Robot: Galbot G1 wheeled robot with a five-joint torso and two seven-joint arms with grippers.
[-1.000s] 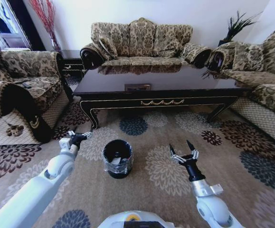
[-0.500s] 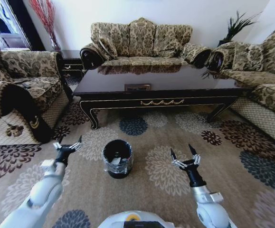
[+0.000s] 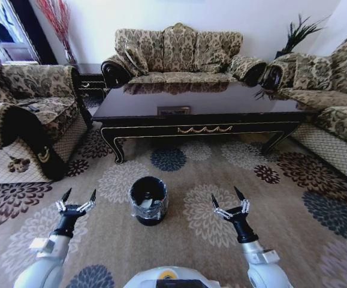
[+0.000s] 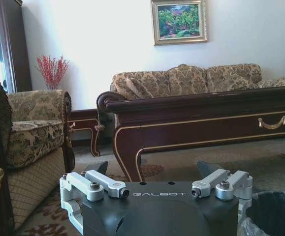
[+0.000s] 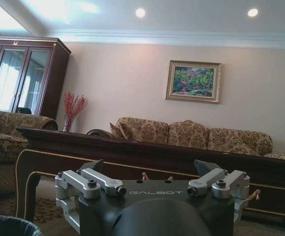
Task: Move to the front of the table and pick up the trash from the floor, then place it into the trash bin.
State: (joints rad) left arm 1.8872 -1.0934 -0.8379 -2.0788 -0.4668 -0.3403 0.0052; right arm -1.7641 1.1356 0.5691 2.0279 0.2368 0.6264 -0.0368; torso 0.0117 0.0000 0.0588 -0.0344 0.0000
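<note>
Left claw [image 3: 76,200] and right claw [image 3: 228,202] both spread, empty, hovering well above the carpet [image 3: 293,204]. Trash bin [image 3: 148,200] stands between them, white wad inside; coffee table [image 3: 197,108] beyond. No litter seen near either claw. Risk: inward swing clips and tips the bin.

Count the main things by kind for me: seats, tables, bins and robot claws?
Patterned beige-and-brown upholstered sofas: 3
Glossy near-black low coffee table: 1
Small black cylindrical trash bin: 1
Open metal claws: 2, left claw, right claw
Total: 7
</note>
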